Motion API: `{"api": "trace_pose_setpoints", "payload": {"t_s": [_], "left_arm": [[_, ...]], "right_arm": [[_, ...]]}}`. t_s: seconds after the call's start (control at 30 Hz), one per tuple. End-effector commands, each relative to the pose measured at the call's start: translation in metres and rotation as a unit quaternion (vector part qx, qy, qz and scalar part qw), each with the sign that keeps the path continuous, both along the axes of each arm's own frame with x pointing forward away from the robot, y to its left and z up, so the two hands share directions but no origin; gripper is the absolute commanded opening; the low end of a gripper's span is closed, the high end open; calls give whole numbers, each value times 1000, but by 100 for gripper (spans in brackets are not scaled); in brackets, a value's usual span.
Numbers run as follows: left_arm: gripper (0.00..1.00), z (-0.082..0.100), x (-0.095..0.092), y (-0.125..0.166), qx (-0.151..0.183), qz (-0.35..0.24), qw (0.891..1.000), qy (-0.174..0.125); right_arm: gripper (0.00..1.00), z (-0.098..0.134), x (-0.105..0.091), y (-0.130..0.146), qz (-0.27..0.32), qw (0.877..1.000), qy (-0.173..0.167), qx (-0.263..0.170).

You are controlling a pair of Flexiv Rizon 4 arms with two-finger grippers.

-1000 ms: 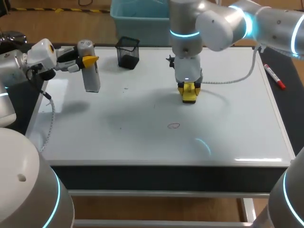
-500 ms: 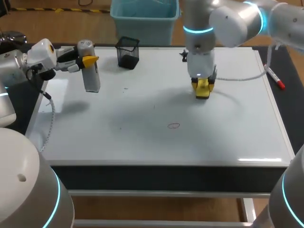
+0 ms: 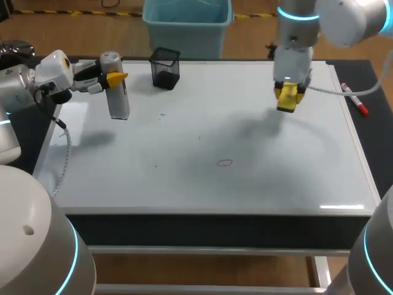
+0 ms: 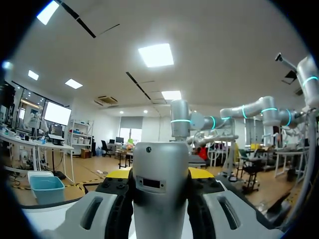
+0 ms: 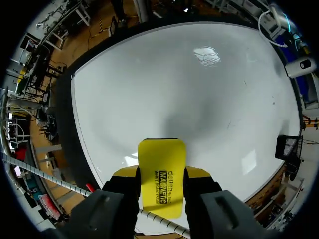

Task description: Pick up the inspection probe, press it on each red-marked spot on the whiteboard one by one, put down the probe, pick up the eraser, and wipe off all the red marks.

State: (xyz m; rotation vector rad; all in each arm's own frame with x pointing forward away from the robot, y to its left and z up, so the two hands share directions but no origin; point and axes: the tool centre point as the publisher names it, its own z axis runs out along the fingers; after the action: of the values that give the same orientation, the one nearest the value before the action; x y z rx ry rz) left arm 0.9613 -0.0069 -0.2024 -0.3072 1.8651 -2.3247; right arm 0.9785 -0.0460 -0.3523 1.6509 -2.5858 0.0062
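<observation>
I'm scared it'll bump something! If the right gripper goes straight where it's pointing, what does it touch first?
Probably the whiteboard. The right gripper points down at it, so the yellow eraser it holds would likely meet bare board first. Its height above the board is unclear.

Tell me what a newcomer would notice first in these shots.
The bright yellow eraser stands out, clamped in the right gripper over the far right part of the whiteboard. Next comes the left gripper near the board's far left corner, shut on a grey probe held upright. A small oval mark sits near the board's middle.
</observation>
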Motion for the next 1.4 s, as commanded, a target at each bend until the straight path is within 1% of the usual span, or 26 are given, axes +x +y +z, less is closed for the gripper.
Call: {"api": "trace_pose_setpoints", "payload": {"t_s": [0.03,0.13,0.7,0.77,0.8,0.83,0.87,0.97,1.07,1.2,1.3,1.37,1.4], "left_arm": [[0,1,-1,0,0,1,1000,-1],[0,1,-1,0,0,1,1000,-1],[0,1,-1,0,0,1,1000,-1],[0,6,-9,-13,1,-15,1000,-11],[0,6,-13,-20,15,-22,1000,-9],[0,6,-17,-27,21,-28,999,-7],[0,7,-22,-33,11,-34,999,-12],[0,13,-41,-54,2,-50,998,-25],[0,15,-59,-79,8,-72,997,-36],[0,10,-89,-115,3,-103,994,-41],[0,6,-108,-147,-4,-127,991,-38],[0,1,-116,-166,-4,-148,989,-31],[0,-2,-120,-176,2,-156,987,-27]], "right_arm": [[0,9,-10,-18,1,1000,-12,12],[0,9,-10,-25,-6,1000,-13,23],[0,9,-10,-25,-6,1000,-13,23],[0,9,-10,-25,-6,1000,-13,23],[0,9,-10,-25,-6,1000,-13,23],[0,9,-10,-25,-6,1000,-13,23],[0,9,-10,-25,-6,1000,-13,23],[0,9,-10,-25,-6,1000,-13,23],[0,9,-10,-25,-6,1000,-13,23],[0,9,-10,-25,-6,1000,-13,23],[0,9,-10,-25,-6,1000,-13,23],[0,9,-10,-25,-6,1000,-13,23],[0,9,-10,-25,-6,1000,-13,23]]}}
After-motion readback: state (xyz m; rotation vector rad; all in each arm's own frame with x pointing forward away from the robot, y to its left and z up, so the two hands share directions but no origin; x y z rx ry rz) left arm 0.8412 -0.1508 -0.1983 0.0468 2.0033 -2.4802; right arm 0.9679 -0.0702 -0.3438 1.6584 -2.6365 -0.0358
